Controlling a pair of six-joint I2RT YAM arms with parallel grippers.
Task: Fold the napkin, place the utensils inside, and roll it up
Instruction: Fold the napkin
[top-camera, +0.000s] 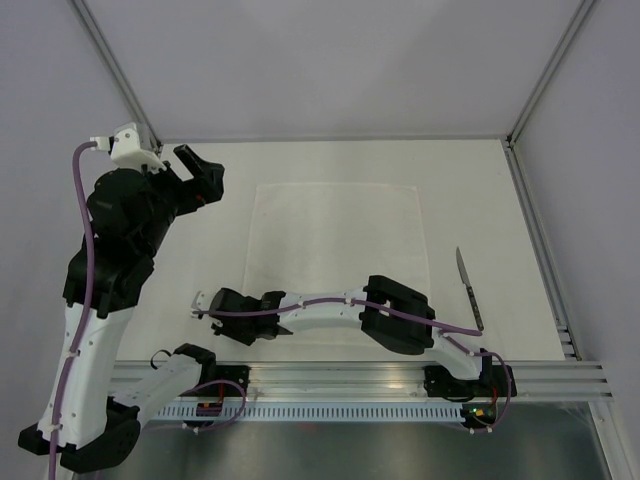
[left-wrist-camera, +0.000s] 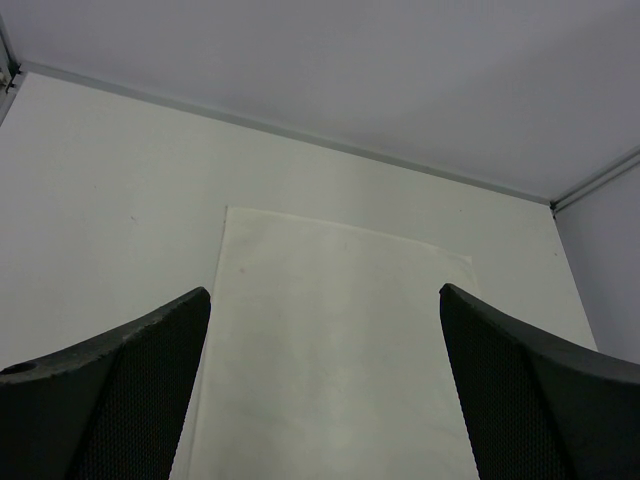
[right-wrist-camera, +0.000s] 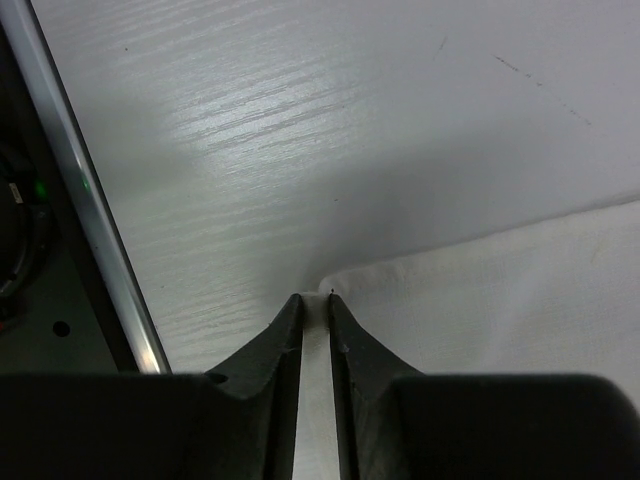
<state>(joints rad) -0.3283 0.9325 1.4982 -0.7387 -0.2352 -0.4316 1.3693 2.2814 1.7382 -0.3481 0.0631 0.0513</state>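
Note:
The white napkin (top-camera: 335, 245) lies flat and unfolded in the middle of the table, nearly the same shade as the tabletop. My right gripper (top-camera: 252, 322) points down at its near-left corner. In the right wrist view its jaws (right-wrist-camera: 316, 297) stand almost together, with a strip of the napkin (right-wrist-camera: 500, 290) pinched between them. The utensil, a knife (top-camera: 469, 288) with a silver blade and dark handle, lies on the table right of the napkin. My left gripper (top-camera: 205, 175) hangs open, high at the far left, looking out across the napkin (left-wrist-camera: 330, 330). Nothing is between its fingers (left-wrist-camera: 120, 390).
An aluminium rail (top-camera: 360, 378) runs along the table's near edge, close beside the right gripper (right-wrist-camera: 90, 230). Metal frame posts (top-camera: 120, 75) rise at the table's back corners, and a rail (top-camera: 540, 250) edges its right side.

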